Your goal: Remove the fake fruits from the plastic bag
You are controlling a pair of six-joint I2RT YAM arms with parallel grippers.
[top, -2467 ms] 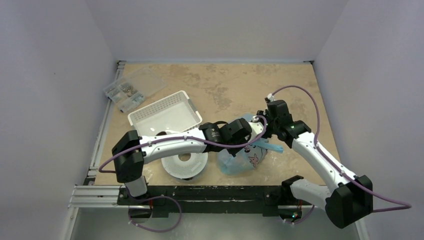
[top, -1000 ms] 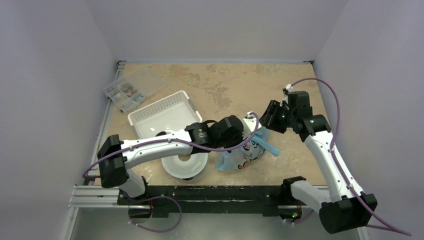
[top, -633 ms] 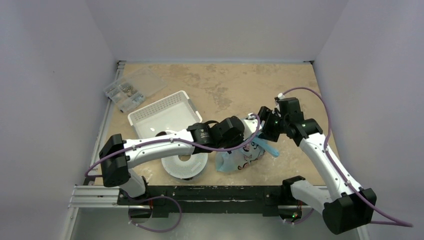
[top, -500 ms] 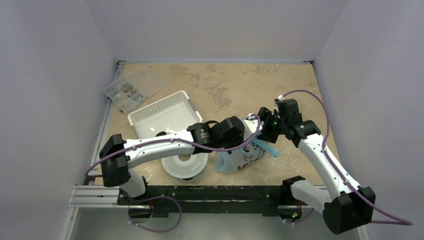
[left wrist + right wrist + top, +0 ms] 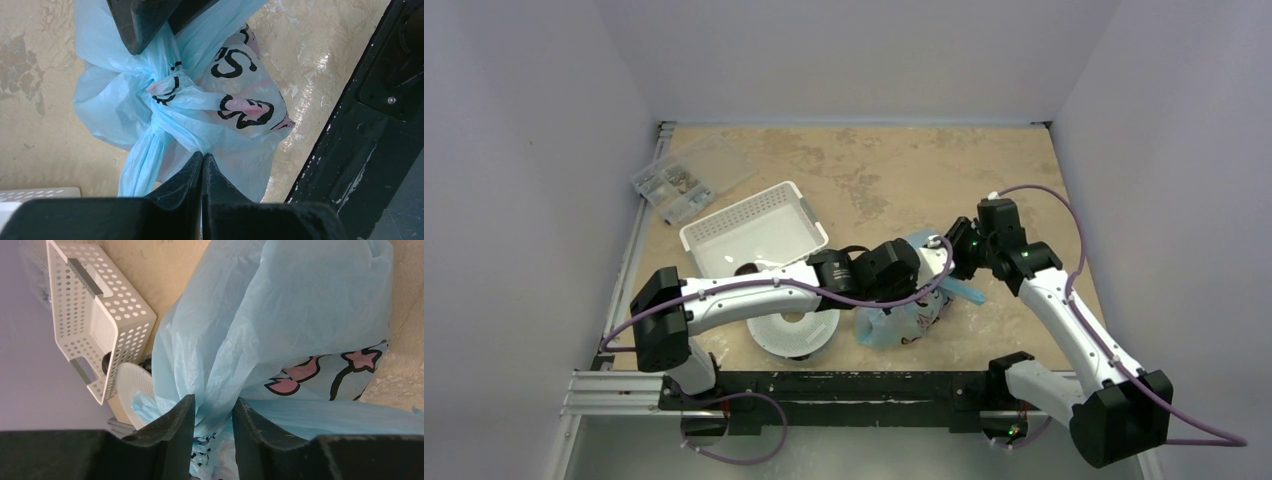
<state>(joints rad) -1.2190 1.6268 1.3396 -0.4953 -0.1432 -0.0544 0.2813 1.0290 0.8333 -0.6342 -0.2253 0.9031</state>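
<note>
The light-blue plastic bag [image 5: 904,315] with pink and black print lies on the table in front of the arm bases, its handles tied in a knot [image 5: 167,92]. My left gripper [image 5: 202,155] is shut, its tips pinching the film just below the knot. My right gripper [image 5: 212,402] comes in from the right and has closed on a bunched fold of the bag [image 5: 300,315], which fills the narrow gap between its fingers. In the top view both grippers, left [image 5: 927,272] and right [image 5: 954,255], meet over the bag's top. The fake fruits are hidden.
A white slotted basket [image 5: 754,230] stands left of the bag, with a small dark object [image 5: 746,268] at its near edge. A round white perforated disc [image 5: 799,330] lies in front of it. A clear parts box [image 5: 686,180] sits far left. The black base rail [image 5: 350,140] runs beside the bag.
My right gripper, pulled back to the right a second ago, has come back to the bag and narrowed onto a fold. The left gripper stayed shut on the bag, shifting slightly right.
</note>
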